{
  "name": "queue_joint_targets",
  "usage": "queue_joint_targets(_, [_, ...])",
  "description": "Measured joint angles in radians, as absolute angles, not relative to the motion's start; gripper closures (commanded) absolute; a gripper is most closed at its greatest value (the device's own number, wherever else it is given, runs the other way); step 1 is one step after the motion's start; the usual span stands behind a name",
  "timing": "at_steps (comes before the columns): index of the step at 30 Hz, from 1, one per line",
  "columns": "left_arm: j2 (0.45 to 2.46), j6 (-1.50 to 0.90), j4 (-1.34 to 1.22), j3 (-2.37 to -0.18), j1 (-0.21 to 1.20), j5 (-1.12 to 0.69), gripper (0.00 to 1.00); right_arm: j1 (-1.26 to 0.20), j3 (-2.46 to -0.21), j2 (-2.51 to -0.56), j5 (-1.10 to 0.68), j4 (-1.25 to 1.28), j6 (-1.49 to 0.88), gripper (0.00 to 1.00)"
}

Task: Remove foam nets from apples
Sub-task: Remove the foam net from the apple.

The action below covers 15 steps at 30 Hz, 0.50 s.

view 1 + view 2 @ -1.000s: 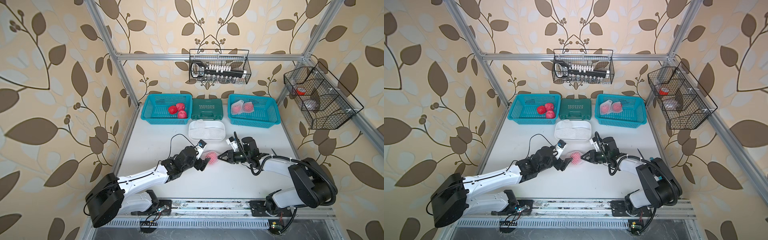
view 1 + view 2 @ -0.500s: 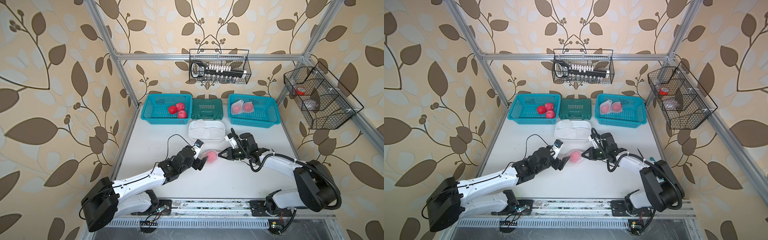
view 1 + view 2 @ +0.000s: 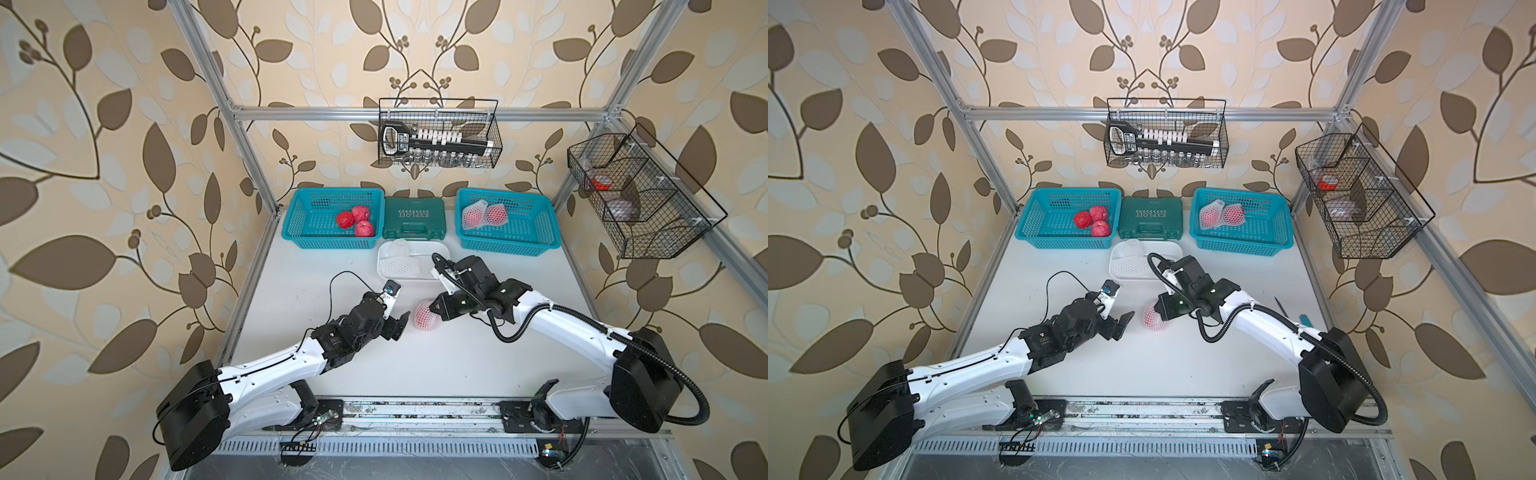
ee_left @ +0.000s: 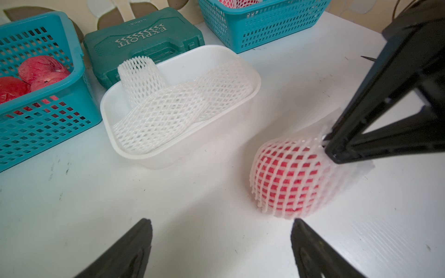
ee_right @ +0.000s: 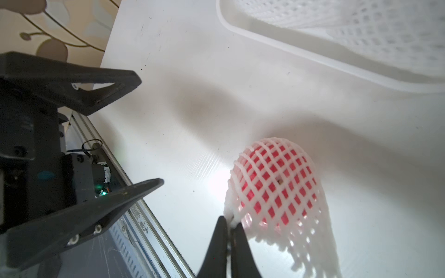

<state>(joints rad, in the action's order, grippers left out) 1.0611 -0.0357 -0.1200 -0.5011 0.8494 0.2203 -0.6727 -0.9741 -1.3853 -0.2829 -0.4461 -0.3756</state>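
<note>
Closed on a fold of mesh, the right gripper (image 5: 230, 220) pinches the loose edge of a white foam mesh net (image 4: 286, 178), and its two black fingers (image 5: 218, 243) are pressed together with only the foam between them. This net is stretched around a round red apple (image 3: 424, 319), which lies on the white table (image 3: 415, 365) between the two arms, near the white rectangular plastic tub (image 4: 183, 154). The left gripper (image 4: 221, 222) has its jaws wide apart and holds nothing; in the left wrist view one fingertip is just beside the netted fruit, and whether it touches I cannot tell. Inside the tub lie limp empty foam sleeves (image 4: 178, 113), one of them leaning over the rim. At the back of the table, in both top views, the left teal plastic basket (image 3: 332, 245) holds three bare red apples (image 3: 357, 220), and the right teal plastic basket (image 3: 507, 247) holds two apples in mesh (image 3: 484, 216). A dark green plastic tool case (image 3: 413, 218) lies between the two baskets.
</note>
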Motion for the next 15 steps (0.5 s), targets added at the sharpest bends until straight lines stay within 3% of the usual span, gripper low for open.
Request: queue_joint_targets(15, [1.079,-0.035,-0.118,-0.501,0.843,0.23,0.06,-0.732,-1.077,-1.434,-0.18,-0.535,-0.334,0.92])
